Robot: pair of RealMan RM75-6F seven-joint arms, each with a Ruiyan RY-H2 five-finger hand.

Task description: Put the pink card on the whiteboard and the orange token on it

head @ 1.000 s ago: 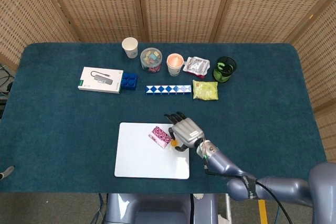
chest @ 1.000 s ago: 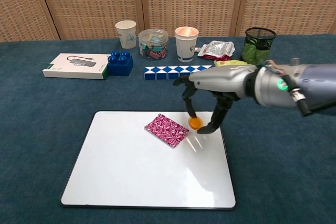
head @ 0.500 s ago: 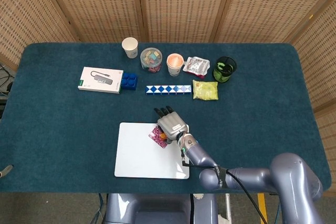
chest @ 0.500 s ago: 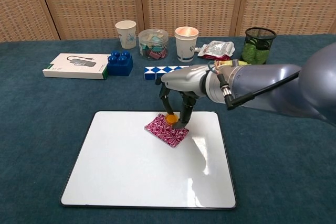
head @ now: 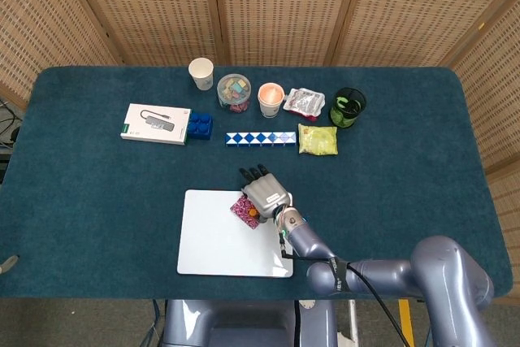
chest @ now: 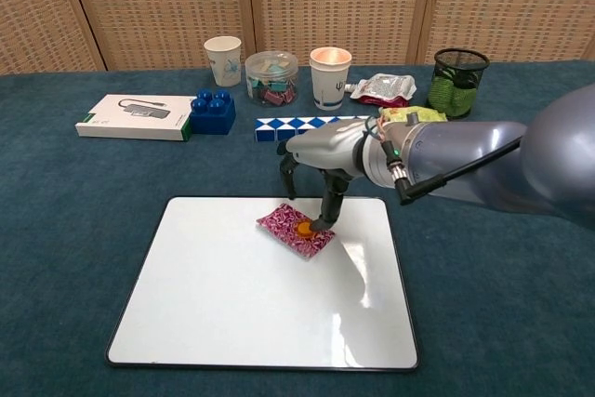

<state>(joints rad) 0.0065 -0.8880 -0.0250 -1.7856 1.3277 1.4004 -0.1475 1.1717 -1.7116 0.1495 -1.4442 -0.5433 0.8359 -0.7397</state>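
The pink patterned card (chest: 278,222) lies on the upper right part of the whiteboard (chest: 232,304). The orange token (chest: 304,227) rests flat on the card. My right hand (chest: 311,178) hovers over both, fingers pointing down and spread. One fingertip stands just right of the token and the others are lifted off to its left. In the head view the right hand (head: 265,191) covers most of the pink card (head: 240,207), and the orange token (head: 253,214) peeks out at its lower edge on the card. My left hand is out of sight.
Along the far side stand a white box (chest: 135,116), a blue block (chest: 213,111), a paper cup (chest: 223,59), a jar (chest: 271,76), a second cup (chest: 331,77), a foil packet (chest: 383,89), a mesh cup (chest: 457,81) and a blue-white folding strip (chest: 311,125).
The right hand carried the token left from the whiteboard's edge to the card, lowered it onto the card, and its fingers have come apart from it.
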